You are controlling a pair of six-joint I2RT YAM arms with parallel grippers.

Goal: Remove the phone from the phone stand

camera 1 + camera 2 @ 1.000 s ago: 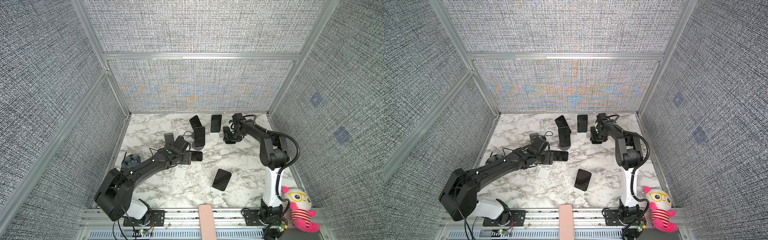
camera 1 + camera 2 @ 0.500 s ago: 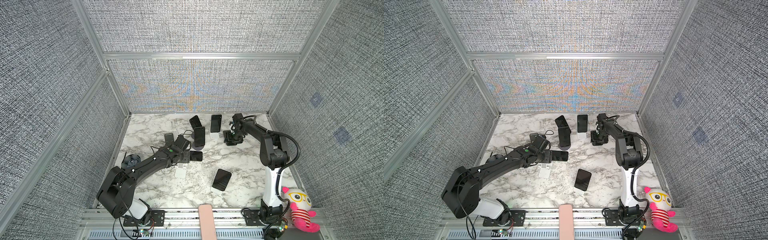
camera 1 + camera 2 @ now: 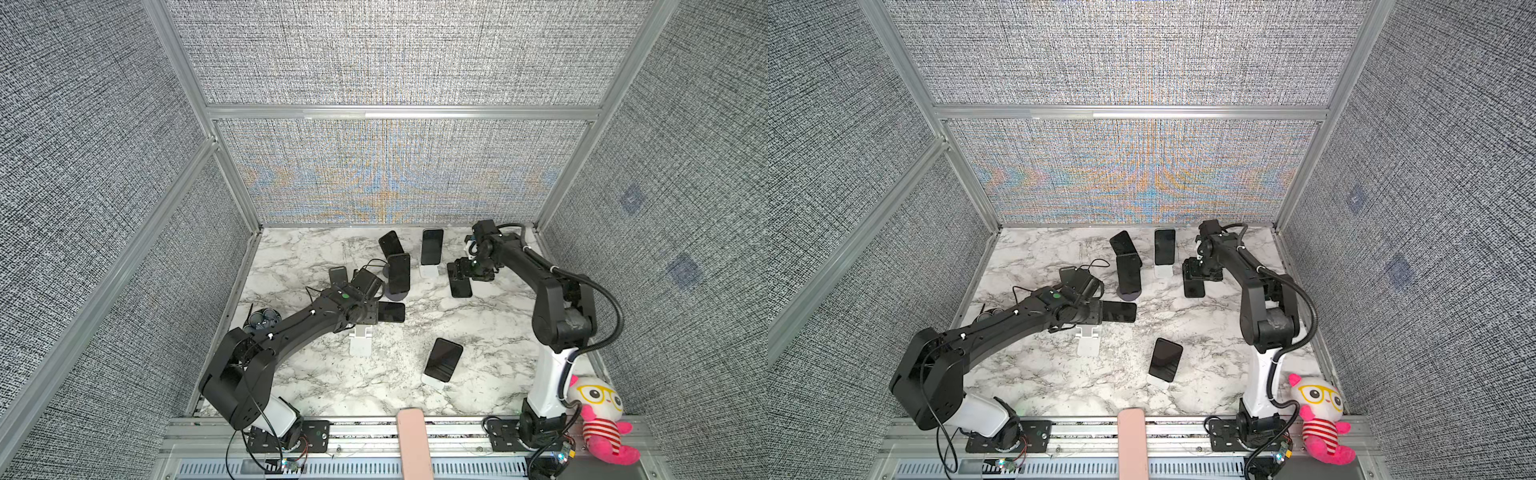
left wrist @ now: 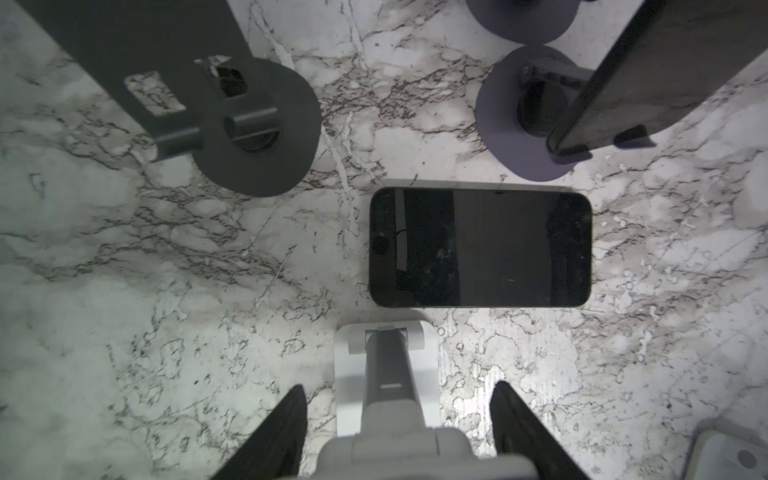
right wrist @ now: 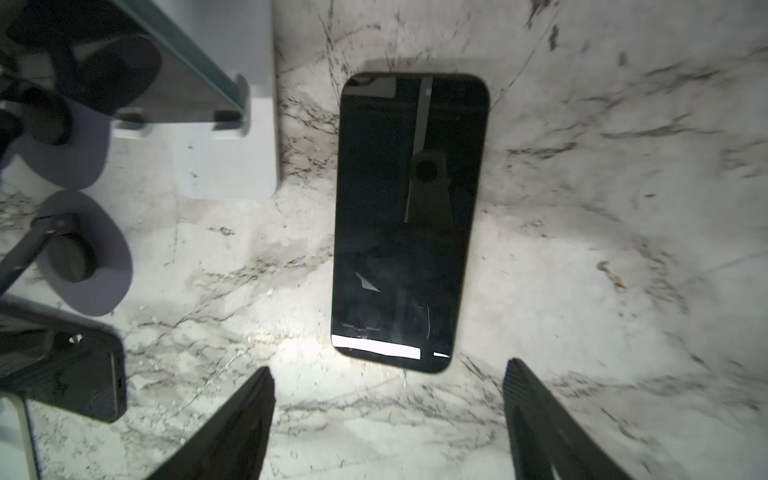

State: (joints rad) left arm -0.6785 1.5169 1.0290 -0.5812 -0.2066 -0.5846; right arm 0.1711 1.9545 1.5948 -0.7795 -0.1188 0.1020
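Both top views show several black phones. One phone [image 3: 391, 311] [image 4: 480, 247] lies flat on the marble beside an empty white phone stand [image 3: 360, 340] [image 4: 386, 374]. My left gripper [image 3: 368, 316] [image 4: 399, 386] grips that stand, its fingers either side and against it. Another phone [image 3: 460, 286] [image 5: 409, 220] lies flat at the back right. My right gripper [image 3: 465, 270] [image 5: 390, 368] stands open just above its near end, holding nothing. Three phones rest on stands: a tilted rear one [image 3: 390, 243], one on a purple-based stand [image 3: 399, 272], one on a white stand [image 3: 432, 246].
A further phone [image 3: 444, 359] leans on a white stand near the front. An empty black stand [image 3: 338, 276] [image 4: 257, 124] sits behind my left gripper. A plush toy [image 3: 598, 411] is at the front right, and the enclosure walls stand close on three sides.
The right jaws have widened over the flat phone at the back right. The left jaws have narrowed a little, and the left arm has shifted slightly near the white stand.
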